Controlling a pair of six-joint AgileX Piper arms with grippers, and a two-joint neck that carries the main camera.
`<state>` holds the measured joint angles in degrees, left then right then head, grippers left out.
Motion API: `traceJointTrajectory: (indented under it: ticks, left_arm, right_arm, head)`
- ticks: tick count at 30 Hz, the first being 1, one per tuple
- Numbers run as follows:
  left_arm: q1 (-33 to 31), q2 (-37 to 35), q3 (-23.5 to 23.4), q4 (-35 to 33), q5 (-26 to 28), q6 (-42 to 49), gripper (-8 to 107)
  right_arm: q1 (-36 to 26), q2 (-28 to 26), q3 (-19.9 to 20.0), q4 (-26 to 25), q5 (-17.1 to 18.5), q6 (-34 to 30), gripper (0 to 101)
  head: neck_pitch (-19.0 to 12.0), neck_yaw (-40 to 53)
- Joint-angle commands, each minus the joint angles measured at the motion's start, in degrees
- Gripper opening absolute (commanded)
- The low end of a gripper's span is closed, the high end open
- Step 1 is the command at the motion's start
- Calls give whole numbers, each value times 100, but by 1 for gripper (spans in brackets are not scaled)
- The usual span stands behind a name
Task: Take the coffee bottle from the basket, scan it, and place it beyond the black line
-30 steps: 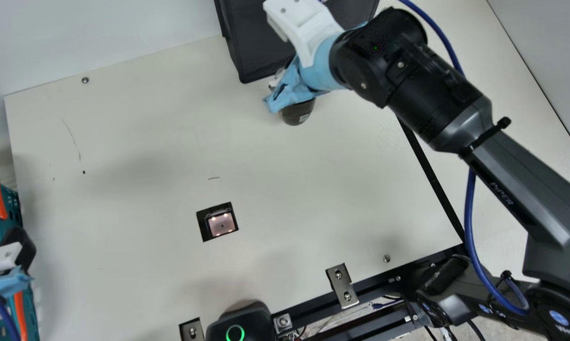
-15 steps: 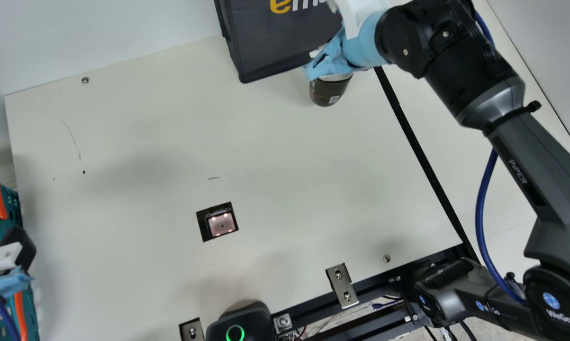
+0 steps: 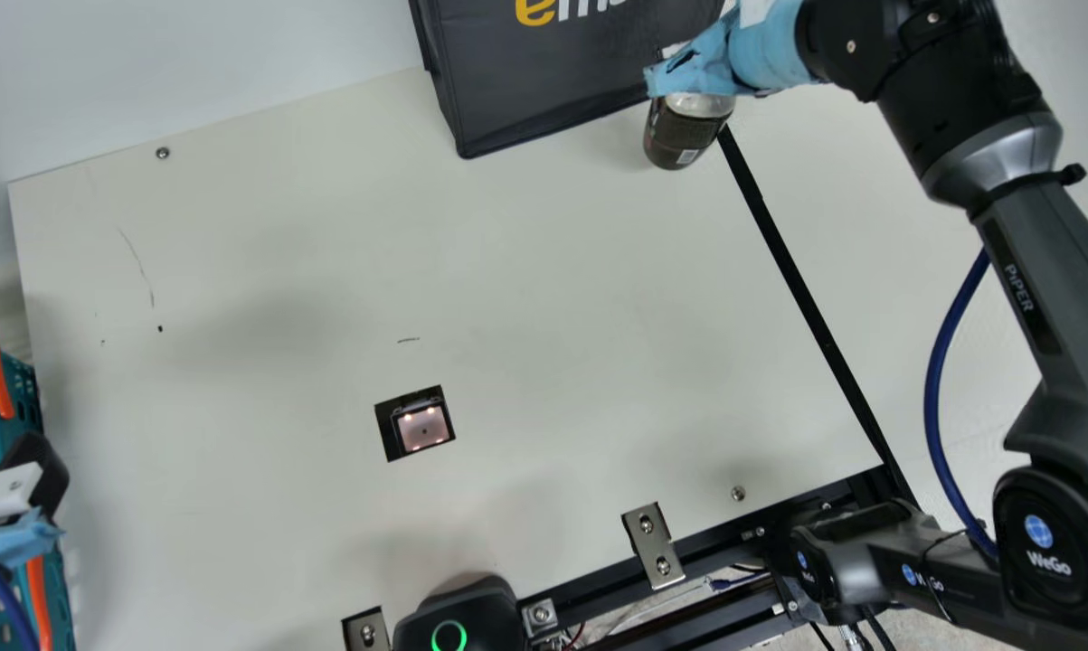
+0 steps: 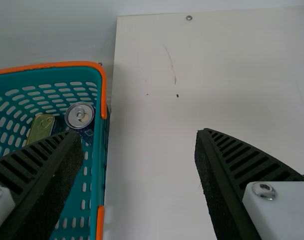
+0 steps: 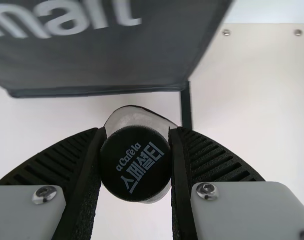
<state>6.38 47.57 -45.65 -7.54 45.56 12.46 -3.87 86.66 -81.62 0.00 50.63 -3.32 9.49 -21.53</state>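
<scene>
In the main view, my right gripper [image 3: 690, 80] has the coffee bottle [image 3: 684, 136] just left of the black line [image 3: 806, 303], by its far end; my left arm [image 3: 1, 542] is well apart from that line.

In the left wrist view, my left gripper [image 4: 138, 134] stands spread wide and empty.

In the right wrist view, my fingers [image 5: 180, 175] pinch the bottle, cap [image 5: 134, 177] towards my wrist, long axis running away from it; crossing the line rightward looks short.
</scene>
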Motion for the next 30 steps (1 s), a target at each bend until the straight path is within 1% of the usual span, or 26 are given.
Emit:
traceJointTrajectory:
  ticks: [1, 10, 19, 30]
  left_arm:
    - [0, 0, 0, 0, 0, 0, 90]
    - [0, 0, 0, 0, 0, 0, 90]
    - [0, 0, 0, 0, 0, 0, 90]
    - [0, 0, 0, 0, 0, 0, 90]
  right_arm:
    - [-160, 26, -15, 5, -13, -20, 0]
    - [-697, 169, -82, 71, -102, -54, 0]
    - [-1073, 358, -131, 86, -202, -54, 0]
    - [-1356, 619, -134, -129, -334, 65, 0]
  head:
    - [-157, -5]
    - [-157, -5]
    - [-157, -5]
    - [-157, -5]
